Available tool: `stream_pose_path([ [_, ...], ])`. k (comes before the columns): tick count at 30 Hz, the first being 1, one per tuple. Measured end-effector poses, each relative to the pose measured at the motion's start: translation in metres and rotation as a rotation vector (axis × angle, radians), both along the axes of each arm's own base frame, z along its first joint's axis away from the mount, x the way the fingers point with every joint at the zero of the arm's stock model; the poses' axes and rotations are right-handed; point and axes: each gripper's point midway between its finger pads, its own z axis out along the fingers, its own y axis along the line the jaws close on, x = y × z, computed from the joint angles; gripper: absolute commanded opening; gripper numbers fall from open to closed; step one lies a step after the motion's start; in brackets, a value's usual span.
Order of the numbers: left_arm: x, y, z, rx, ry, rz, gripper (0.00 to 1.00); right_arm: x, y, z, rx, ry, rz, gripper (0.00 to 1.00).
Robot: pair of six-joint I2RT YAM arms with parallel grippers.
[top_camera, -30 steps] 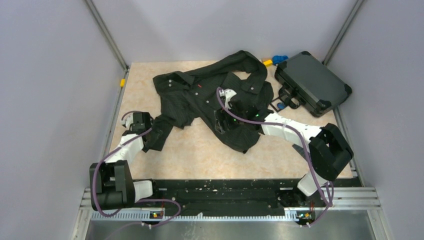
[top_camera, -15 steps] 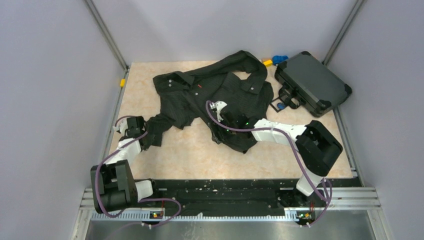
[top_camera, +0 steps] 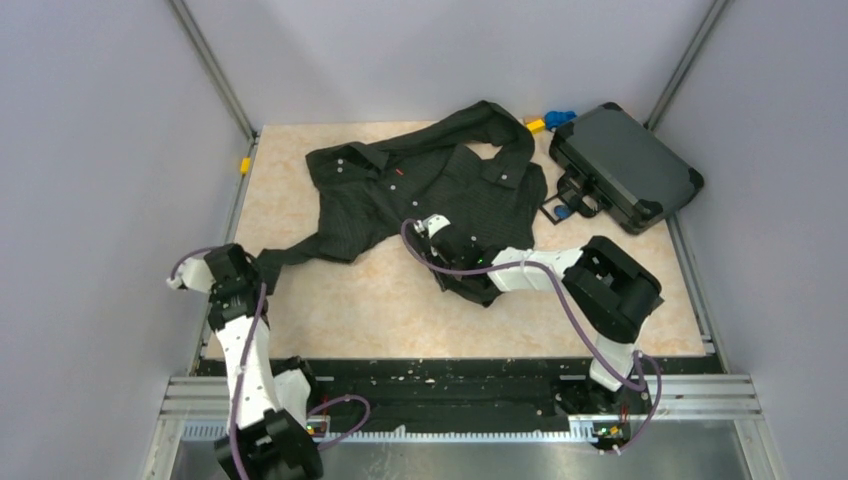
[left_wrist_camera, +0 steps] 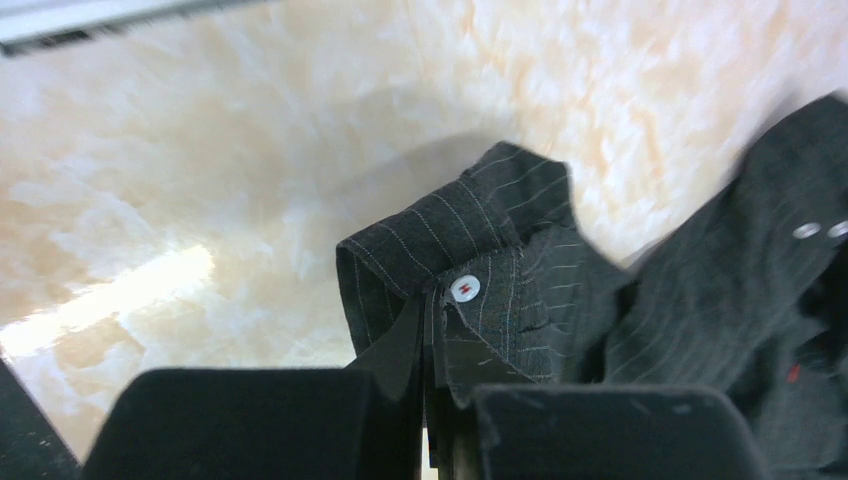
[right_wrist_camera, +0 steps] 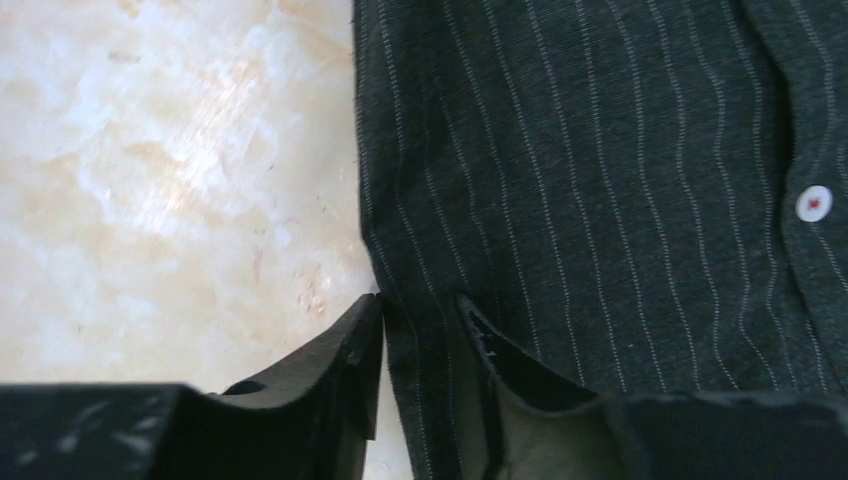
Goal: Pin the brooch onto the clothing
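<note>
We see a black pinstriped shirt (top_camera: 430,185) crumpled on a marbled beige table (top_camera: 370,310), with a dark hard case (top_camera: 625,165) beside it. The left gripper (left_wrist_camera: 432,330) is clamped on the buttoned cuff. The right gripper (right_wrist_camera: 420,310) straddles the hem, jaws narrowly apart. The tiny red brooch (top_camera: 563,212) lies on the shirt.

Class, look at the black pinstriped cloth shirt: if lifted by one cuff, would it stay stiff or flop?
Probably floppy: the black pinstriped cloth shirt lies in folds, and its sleeve sags towards the left gripper, jaws shut on the cuff. Likely light, since the fabric looks thin. Unlikely to roll, as it lies flat and crumpled.
</note>
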Motion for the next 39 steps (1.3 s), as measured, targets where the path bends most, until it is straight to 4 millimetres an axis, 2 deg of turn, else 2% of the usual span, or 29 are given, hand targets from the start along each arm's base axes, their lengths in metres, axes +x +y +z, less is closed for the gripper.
stream_pose_path([
  [2, -0.008, 0.009, 0.02, 0.029, -0.048, 0.05, 0.0, 0.005, 0.0, -0.001, -0.012, -0.034, -0.021, 0.14],
  [3, -0.013, 0.014, 0.031, 0.044, -0.07, 0.079, 0.0, 0.006, 0.001, -0.001, -0.014, -0.044, -0.028, 0.03],
  [4, -0.018, 0.016, 0.039, 0.055, -0.084, 0.099, 0.0, 0.008, 0.001, 0.0, -0.017, -0.056, -0.034, 0.0],
  [8, -0.029, 0.025, 0.076, 0.117, -0.109, 0.146, 0.0, 0.008, 0.002, 0.0, -0.014, -0.064, -0.042, 0.0],
  [11, -0.036, 0.034, 0.109, 0.191, -0.12, 0.178, 0.0, 0.001, 0.007, 0.001, 0.008, -0.039, -0.003, 0.0],
  [15, -0.053, 0.048, 0.161, 0.33, -0.154, 0.241, 0.0, -0.035, 0.02, 0.011, 0.102, 0.075, 0.139, 0.0],
  [19, -0.072, 0.055, 0.197, 0.437, -0.171, 0.289, 0.0, -0.072, 0.043, 0.042, 0.241, 0.152, 0.291, 0.0],
  [22, -0.081, 0.056, 0.211, 0.488, -0.167, 0.298, 0.0, -0.101, 0.055, 0.064, 0.319, 0.195, 0.406, 0.0],
  [25, -0.084, 0.057, 0.209, 0.509, -0.128, 0.283, 0.03, -0.127, 0.06, 0.073, 0.36, 0.244, 0.495, 0.0],
  [26, -0.085, 0.057, 0.208, 0.511, -0.116, 0.28, 0.11, -0.133, 0.059, 0.073, 0.365, 0.261, 0.51, 0.03],
  [29, -0.089, 0.059, 0.207, 0.535, -0.075, 0.27, 0.69, -0.145, 0.051, 0.07, 0.358, 0.303, 0.518, 0.44],
  [30, -0.089, 0.059, 0.208, 0.544, -0.065, 0.263, 0.78, -0.146, 0.049, 0.072, 0.359, 0.309, 0.513, 0.55],
  [32, -0.087, 0.058, 0.21, 0.565, -0.038, 0.221, 0.82, -0.146, 0.047, 0.079, 0.365, 0.301, 0.5, 0.7],
  [34, -0.079, 0.056, 0.216, 0.575, -0.02, 0.163, 0.82, -0.143, 0.045, 0.091, 0.373, 0.265, 0.488, 0.79],
  [36, -0.063, 0.052, 0.218, 0.571, -0.005, 0.082, 0.82, -0.134, 0.043, 0.104, 0.367, 0.217, 0.463, 0.82],
  [39, -0.033, 0.038, 0.2, 0.523, 0.009, -0.098, 0.83, -0.109, 0.046, 0.126, 0.36, 0.127, 0.411, 0.83],
])
